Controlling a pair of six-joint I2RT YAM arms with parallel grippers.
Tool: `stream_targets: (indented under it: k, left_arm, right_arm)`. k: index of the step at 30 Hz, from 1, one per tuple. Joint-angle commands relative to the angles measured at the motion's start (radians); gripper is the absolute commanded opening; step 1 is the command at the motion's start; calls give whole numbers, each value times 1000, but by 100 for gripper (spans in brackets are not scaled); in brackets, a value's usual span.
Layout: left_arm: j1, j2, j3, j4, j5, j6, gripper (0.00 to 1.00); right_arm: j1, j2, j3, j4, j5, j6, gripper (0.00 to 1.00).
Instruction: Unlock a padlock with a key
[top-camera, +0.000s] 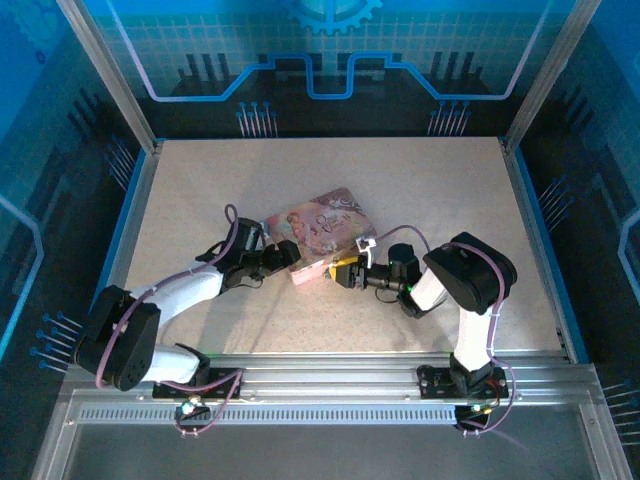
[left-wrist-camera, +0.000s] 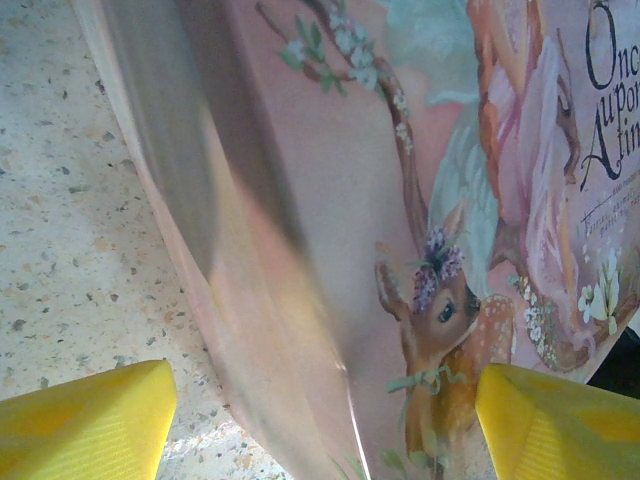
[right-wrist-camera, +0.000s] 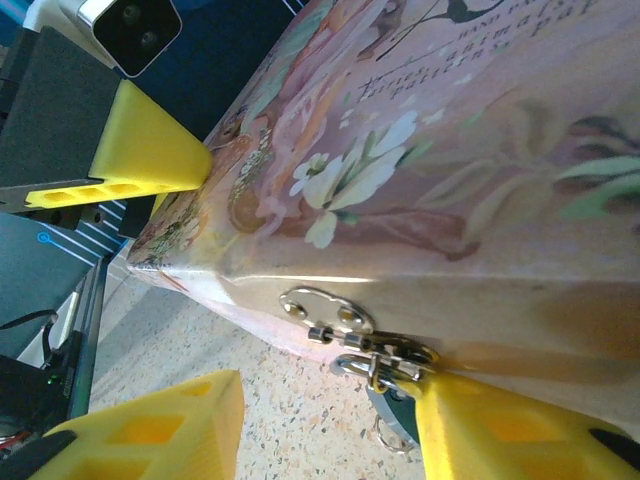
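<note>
The padlock (right-wrist-camera: 396, 404), a small dark body with a bluish glint, hangs from the silver hasp (right-wrist-camera: 326, 308) on the front of the pink illustrated box (top-camera: 322, 232). It is half hidden behind one yellow finger (right-wrist-camera: 510, 430) of my right gripper (right-wrist-camera: 330, 432). That gripper is open, low over the table, with the lock at the inner edge of this finger. A thin wire ring (right-wrist-camera: 386, 441) dangles under the lock; the key itself is hidden. My left gripper (left-wrist-camera: 325, 430) is open and straddles the box's left edge, one finger (right-wrist-camera: 140, 150) resting against the lid.
The box lies tilted in the middle of the speckled table (top-camera: 420, 190). Both arms reach in from the near edge and meet at the box's front. Blue walls and metal posts (top-camera: 105, 75) ring the table.
</note>
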Motion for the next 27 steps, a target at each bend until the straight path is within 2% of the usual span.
stream_targets:
  k: [1,14,27]
  left_arm:
    - [-14,7,-36,-43,-1,-10,80]
    - [-16,16,-38,-36,-2,-13,80]
    - [-19,2,-44,-43,-13,-14,80]
  right_arm:
    - [27,-6,0,100,-58,-36,48]
    - [36,-11,2,64,-42,-57,33]
    - [36,-15,-3,10,27,-41,7]
